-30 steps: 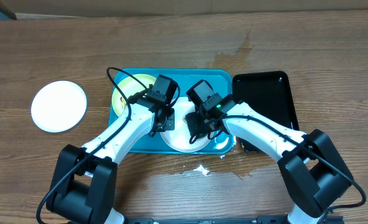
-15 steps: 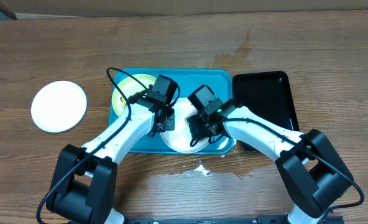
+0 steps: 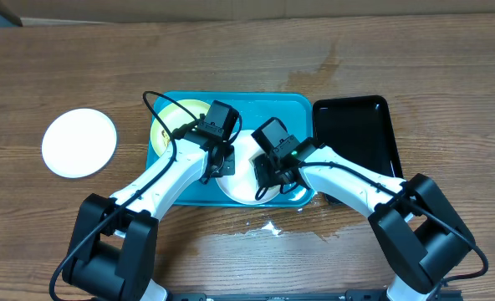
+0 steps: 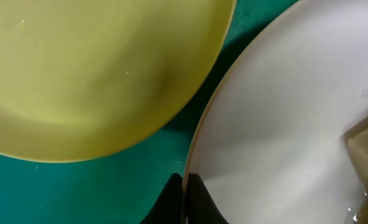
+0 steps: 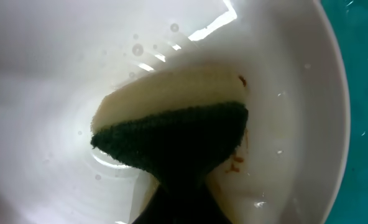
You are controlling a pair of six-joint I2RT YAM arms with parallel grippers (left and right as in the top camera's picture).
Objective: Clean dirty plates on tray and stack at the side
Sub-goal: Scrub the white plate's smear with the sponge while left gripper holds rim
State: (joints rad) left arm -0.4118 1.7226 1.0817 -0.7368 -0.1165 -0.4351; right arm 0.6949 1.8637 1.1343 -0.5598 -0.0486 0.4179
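With my left jaws closed on the rim of the white plate [image 3: 241, 186] in the tray [image 3: 298, 104] and my right jaws gripping the sponge [image 5: 171, 118] against its smeared face, I judge cleaning roughly one-third complete: one clean plate [image 3: 79, 143] rests aside on the surface [image 3: 247, 58], and the yellow-green plate [image 3: 174, 117] awaits.

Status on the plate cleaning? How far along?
Looks done: the lone white plate on the table, left of the tray. In hand: left gripper pinches the rim of the tray's white plate; right gripper presses a sponge on it, brown smears visible. Left: yellow-green plate, then stacking.
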